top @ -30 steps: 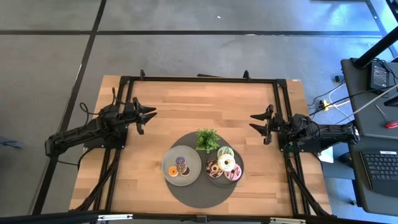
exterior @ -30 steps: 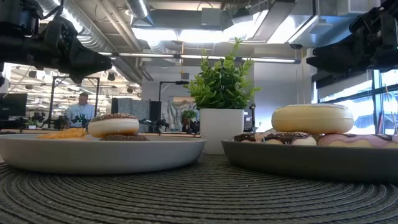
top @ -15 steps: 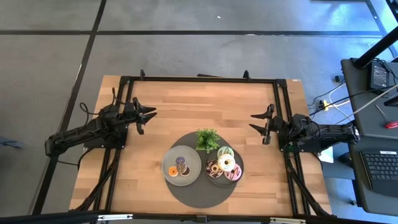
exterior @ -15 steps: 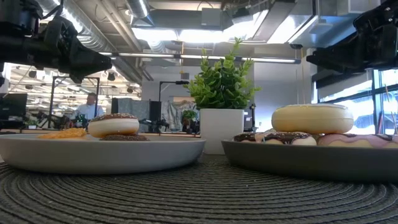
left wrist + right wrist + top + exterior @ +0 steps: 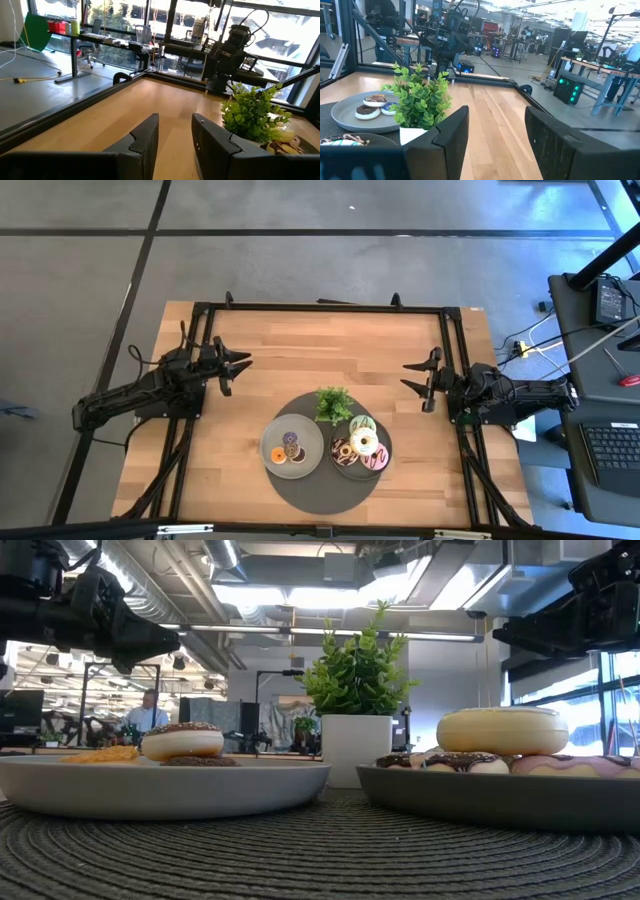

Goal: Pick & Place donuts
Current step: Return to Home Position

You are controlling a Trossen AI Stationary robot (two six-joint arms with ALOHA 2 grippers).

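Wooden table point(image 5: 330, 345) holds two plates point(image 5: 308, 463) of donuts point(image 5: 364, 442) and a little plant point(image 5: 334, 404). Left gripper point(image 5: 240, 376) and right gripper point(image 5: 406, 378) hang at its sides, jaws apart.

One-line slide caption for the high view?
Left gripper and right gripper open, clear of the mat; donuts on two plates beside the plant.

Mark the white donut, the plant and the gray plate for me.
white donut point(image 5: 503, 730), low view, middle of its side.
plant point(image 5: 334, 403), high view, centre of its leaves.
gray plate point(image 5: 160, 795), low view, its front wall.
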